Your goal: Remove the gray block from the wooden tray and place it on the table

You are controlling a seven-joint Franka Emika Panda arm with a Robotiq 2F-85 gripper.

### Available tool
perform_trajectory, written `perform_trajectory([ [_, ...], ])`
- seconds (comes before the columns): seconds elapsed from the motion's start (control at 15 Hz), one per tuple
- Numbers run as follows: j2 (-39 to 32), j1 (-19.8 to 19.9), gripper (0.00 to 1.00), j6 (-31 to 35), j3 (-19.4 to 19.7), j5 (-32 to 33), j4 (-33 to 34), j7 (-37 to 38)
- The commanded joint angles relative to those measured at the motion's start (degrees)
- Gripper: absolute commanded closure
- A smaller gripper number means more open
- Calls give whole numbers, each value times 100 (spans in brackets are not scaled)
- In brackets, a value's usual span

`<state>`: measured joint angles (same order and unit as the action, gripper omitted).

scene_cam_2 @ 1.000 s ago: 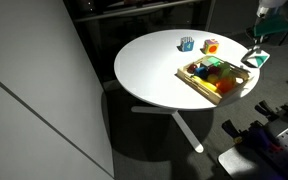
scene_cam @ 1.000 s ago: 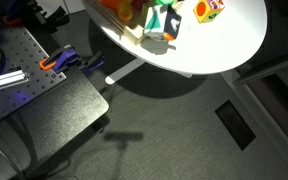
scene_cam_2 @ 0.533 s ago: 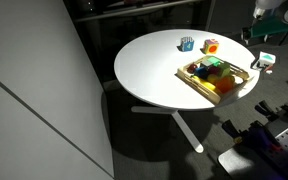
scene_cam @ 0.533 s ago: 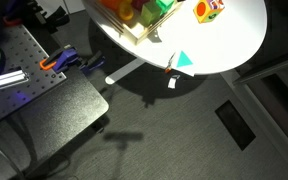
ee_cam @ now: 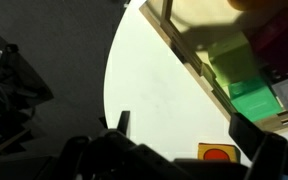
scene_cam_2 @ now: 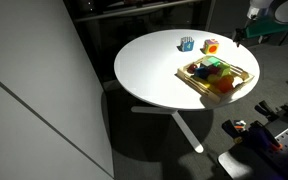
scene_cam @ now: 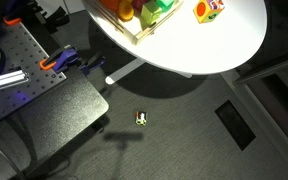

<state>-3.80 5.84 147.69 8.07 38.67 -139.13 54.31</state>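
The gray block (scene_cam: 141, 118) shows as a small dark cube with a light mark, lying on the dark floor beside the table's leg. The wooden tray (scene_cam_2: 190, 78) sits on the white round table (scene_cam_2: 149, 70) and holds green, orange and yellow blocks. In the wrist view my gripper (ee_cam: 189, 130) is open and empty above the table (ee_cam: 154, 90), beside the tray's rim (ee_cam: 184, 50). It hovers high at the table's far edge (scene_cam_2: 242, 33).
An orange multicoloured block (scene_cam_2: 211, 46) and a small blue object (scene_cam_2: 186, 44) stand on the table behind the tray. A gray perforated plate (scene_cam: 24, 50) with an orange clamp (scene_cam: 52, 63) lies beside the table. A floor vent (scene_cam: 234, 125) is nearby.
My gripper opened and rose away from the table edge. The block it held dropped past the table's rim and landed on the floor.
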Motion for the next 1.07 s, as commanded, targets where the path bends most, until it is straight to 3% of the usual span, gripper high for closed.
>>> perform_trajectory([
  [0.0,319,-11,0,34,-66,-646,-230,-850],
  [0.4,495,-42,0,-54,-161,-1908,-353,-2408],
  [1.0,852,-88,0,-352,-286,-3313,-512,-4395],
])
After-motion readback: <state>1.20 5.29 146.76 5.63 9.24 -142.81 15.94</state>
